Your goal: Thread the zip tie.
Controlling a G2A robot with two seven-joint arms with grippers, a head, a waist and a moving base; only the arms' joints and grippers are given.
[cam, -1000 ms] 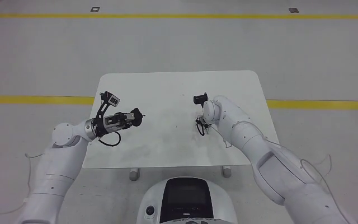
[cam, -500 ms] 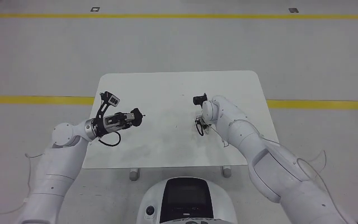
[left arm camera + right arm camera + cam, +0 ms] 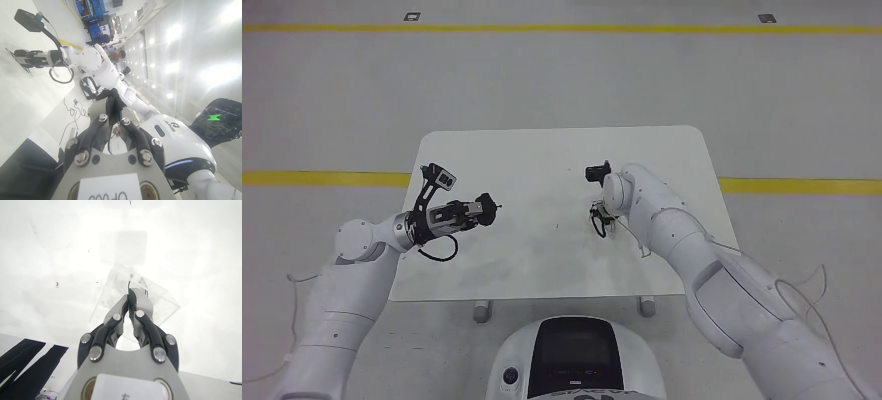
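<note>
Zip tie (image 3: 129,284): pinched between the pads of the right tool (image 3: 129,294). A short tip sticks out just past the fingertips; the rest is hidden between the pads.
Look: a thin, black, straight strand, very slender beside the pads. Its head cannot be made out.
Right tool: jaws closed tight on the zip tie. It points down at the desk (image 3: 542,160), right of the desk's middle.
Clear box (image 3: 162,306): stands on the desk directly under the right tool. The tie's tip lies over its top face, but whether they touch cannot be told. A few small black marks show on the box.
Left tool (image 3: 112,100): over the left part of the desk, well apart from the right tool and pointing toward it. Its jaws are narrow around a black piece (image 3: 114,94), and what that piece is cannot be told.
Desk: white, with small dark specks.
</note>
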